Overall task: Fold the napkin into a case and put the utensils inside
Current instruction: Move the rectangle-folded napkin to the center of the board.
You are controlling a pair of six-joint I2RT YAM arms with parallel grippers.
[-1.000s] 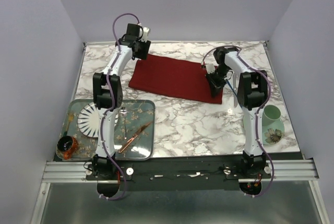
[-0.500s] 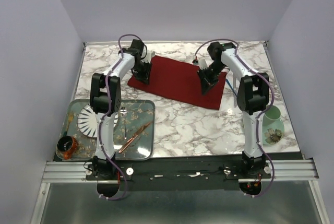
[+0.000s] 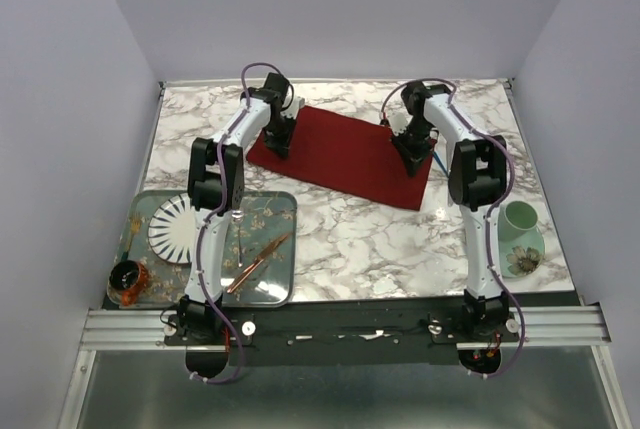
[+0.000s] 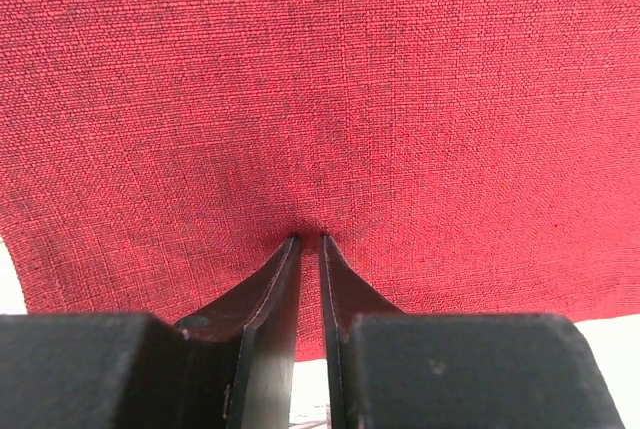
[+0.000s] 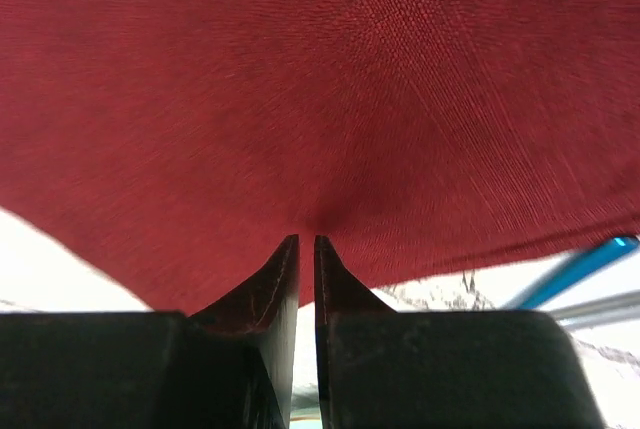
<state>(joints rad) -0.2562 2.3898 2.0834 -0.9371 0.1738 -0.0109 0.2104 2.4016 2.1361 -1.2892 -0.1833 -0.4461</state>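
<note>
The dark red napkin (image 3: pixel 345 154) lies flat on the marble table as a wide rectangle, not a narrow case. My left gripper (image 3: pixel 278 139) is over its left end, and its fingertips are pinched together on the cloth (image 4: pixel 308 239). My right gripper (image 3: pixel 410 152) is over the right end, also pinched on the cloth (image 5: pixel 307 237). The fork's blue handle (image 5: pixel 575 269) and a pale silvery utensil (image 5: pixel 600 306) lie on the table just past the napkin's right edge. In the top view the fork (image 3: pixel 436 161) is a thin blue line beside my right arm.
A green tray (image 3: pixel 285 199) at the near left holds a white plate (image 3: pixel 175 229), a copper knife (image 3: pixel 258 261) and a small spoon (image 3: pixel 238 219). A dark jar (image 3: pixel 128 281) stands at its corner. A green cup on a saucer (image 3: pixel 520 227) stands at the near right.
My left gripper came from the napkin's far left corner down onto its left end. My right gripper barely moved and stayed at the napkin's right end. The napkin has barely shifted.
</note>
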